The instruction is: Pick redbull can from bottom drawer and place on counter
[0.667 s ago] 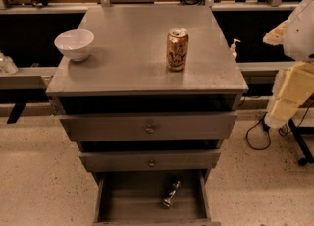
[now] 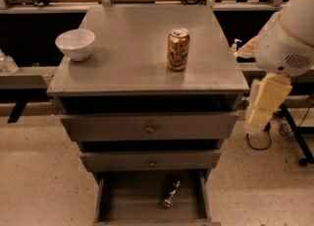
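Silver can (image 2: 171, 194) lies tipped in open bottom drawer (image 2: 127, 195). Your pincer (image 2: 265, 104) hangs beside tabletop (image 2: 132, 58), well apart from can; open or closed, cannot tell. Risk: you clip upper drawers (image 2: 149, 160) reaching in; can rolls.

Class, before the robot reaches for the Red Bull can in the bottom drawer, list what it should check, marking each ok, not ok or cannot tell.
1. Bottom drawer pulled open: ok.
2. Redbull can in view, lying on the drawer floor: ok.
3. Bare spot on the counter between white bowl and gold can: ok.
4. Pincer over the can: not ok; it hangs right of the cabinet.
5. Room to descend past the middle drawer: cannot tell.
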`<state>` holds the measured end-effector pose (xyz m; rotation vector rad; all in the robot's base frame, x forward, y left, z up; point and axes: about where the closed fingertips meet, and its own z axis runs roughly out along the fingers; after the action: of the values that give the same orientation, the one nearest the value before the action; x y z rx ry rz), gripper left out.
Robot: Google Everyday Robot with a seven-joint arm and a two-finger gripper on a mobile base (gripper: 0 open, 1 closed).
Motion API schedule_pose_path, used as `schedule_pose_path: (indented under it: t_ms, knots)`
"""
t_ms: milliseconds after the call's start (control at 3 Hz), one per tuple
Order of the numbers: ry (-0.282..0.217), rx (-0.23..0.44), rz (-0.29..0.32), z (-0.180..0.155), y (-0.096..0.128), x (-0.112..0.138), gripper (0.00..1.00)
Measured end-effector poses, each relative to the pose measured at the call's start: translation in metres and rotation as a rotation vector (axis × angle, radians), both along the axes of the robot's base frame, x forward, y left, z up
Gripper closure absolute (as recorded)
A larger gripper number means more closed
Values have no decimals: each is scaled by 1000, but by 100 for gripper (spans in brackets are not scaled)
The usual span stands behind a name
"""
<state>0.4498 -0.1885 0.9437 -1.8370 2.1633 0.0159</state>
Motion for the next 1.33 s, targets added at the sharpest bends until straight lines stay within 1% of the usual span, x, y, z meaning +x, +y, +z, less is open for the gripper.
schedule_pose_path:
  t_ms: [333, 667, 1000, 1333]
  knots:
    - [9, 98, 147, -30, 54, -16, 0]
    - [16, 250, 247, -77, 119, -47, 0]
    - [21, 293, 258, -100, 148, -61, 0]
    - [56, 154, 321, -109, 163, -61, 0]
